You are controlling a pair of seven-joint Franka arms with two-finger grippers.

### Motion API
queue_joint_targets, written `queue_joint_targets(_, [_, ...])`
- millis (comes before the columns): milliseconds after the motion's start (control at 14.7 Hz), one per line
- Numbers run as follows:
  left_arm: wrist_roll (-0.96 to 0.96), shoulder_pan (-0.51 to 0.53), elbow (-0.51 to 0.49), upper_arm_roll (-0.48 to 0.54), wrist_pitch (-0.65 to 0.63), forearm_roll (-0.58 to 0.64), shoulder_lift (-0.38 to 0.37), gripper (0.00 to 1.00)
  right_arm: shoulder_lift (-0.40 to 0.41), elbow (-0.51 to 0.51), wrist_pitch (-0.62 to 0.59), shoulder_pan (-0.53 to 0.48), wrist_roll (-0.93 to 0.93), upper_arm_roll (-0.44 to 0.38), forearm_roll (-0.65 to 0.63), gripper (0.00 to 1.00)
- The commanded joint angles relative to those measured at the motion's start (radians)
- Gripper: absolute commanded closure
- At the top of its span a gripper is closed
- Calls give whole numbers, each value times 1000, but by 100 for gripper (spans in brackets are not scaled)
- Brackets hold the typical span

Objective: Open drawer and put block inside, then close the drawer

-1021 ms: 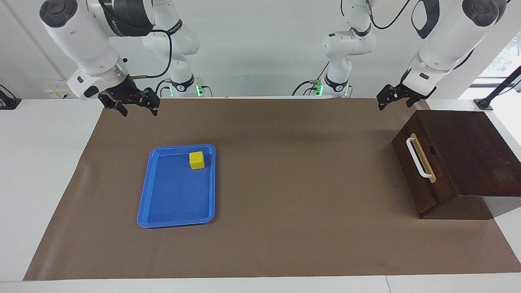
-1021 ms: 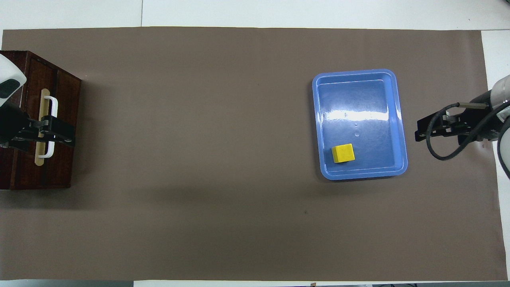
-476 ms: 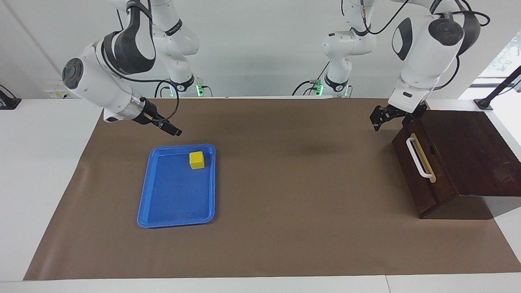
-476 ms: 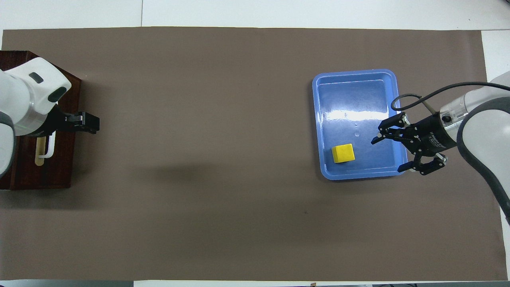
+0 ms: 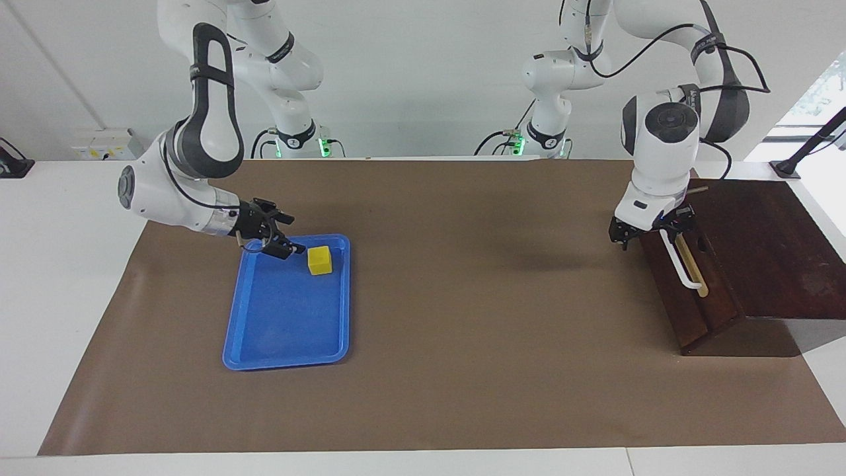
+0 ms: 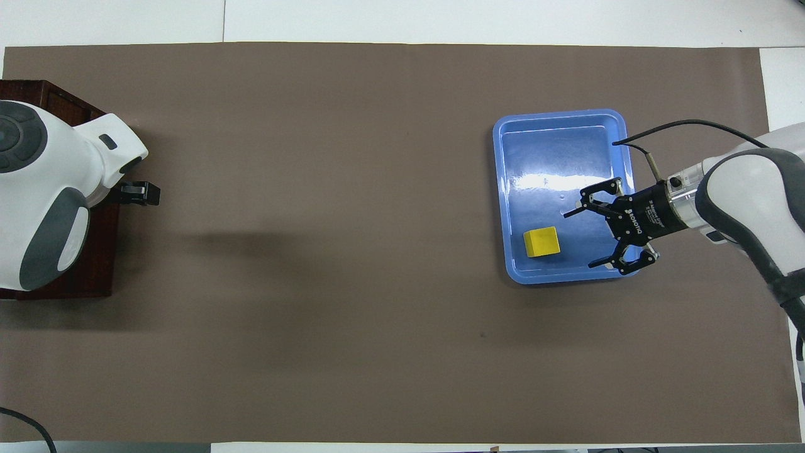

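Two tools have dropped low. My right tool [image 6: 594, 238], fingers spread, now hangs over the blue tray [image 5: 264, 354] beside the block [image 5: 320, 260]. My left tool [image 5: 644, 233] has reached the closed drawer's [image 5: 687, 291] handle [image 5: 681, 264]; its fingers are open.

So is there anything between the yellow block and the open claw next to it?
No. In the overhead view, only bare blue tray floor separates the yellow block from the open right gripper.
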Motion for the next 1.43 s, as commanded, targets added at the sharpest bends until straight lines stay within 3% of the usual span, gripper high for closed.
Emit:
queue_joint_targets(0, [4,43,-19,-4,80,34,14,0,87,30,27,-21,10,7,62,0])
queue_joint_targets(340, [41,88,-77,-2,187,35,17,0,134,31,46,-30,10,7,159,0])
queue_joint_targets(681, [38,97,-86,-4,232,49,44,0,133,-1,92,-7,-11,7,171,0])
queue_joint_targets(1361, [-306,-150,-71,-7,192,37,64,0,128,-51,119,10,-47,9,177,0])
